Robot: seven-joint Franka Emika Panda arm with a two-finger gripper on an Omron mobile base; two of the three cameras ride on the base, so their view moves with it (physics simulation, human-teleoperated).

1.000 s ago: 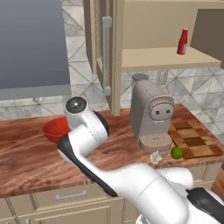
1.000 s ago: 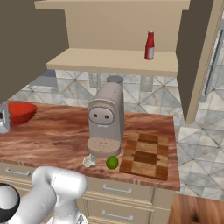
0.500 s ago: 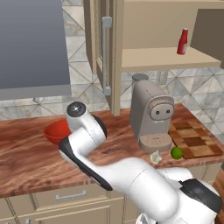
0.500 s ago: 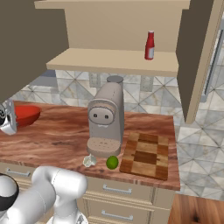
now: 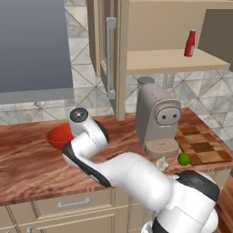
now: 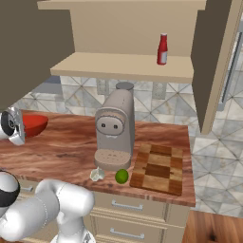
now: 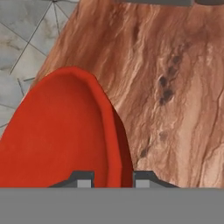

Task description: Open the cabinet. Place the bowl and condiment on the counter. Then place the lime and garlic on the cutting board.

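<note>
My gripper (image 7: 113, 178) is shut on the rim of the red bowl (image 7: 61, 135), which sits low over the reddish counter (image 7: 175, 87) at its left end. The bowl (image 5: 57, 135) shows left of my wrist, and in the right base view the bowl (image 6: 33, 124) lies beside my hand. The cabinet door (image 5: 107, 54) stands open. On its shelf stands the red condiment bottle (image 5: 190, 43) (image 6: 162, 49). Near the counter's front edge lie the lime (image 5: 183, 159) (image 6: 121, 176) and the garlic (image 5: 161, 164) (image 6: 97, 174), just left of the checkered cutting board (image 5: 202, 145) (image 6: 159, 166).
A beige coffee machine (image 5: 157, 118) (image 6: 115, 128) stands on the counter between the bowl and the board. A grey appliance (image 5: 32, 45) hangs over the counter's left part. Drawers (image 6: 128, 206) run below the counter edge.
My hand has carried the bowl slightly down and a little toward the coffee machine. Lime, garlic and bottle have stayed put.
</note>
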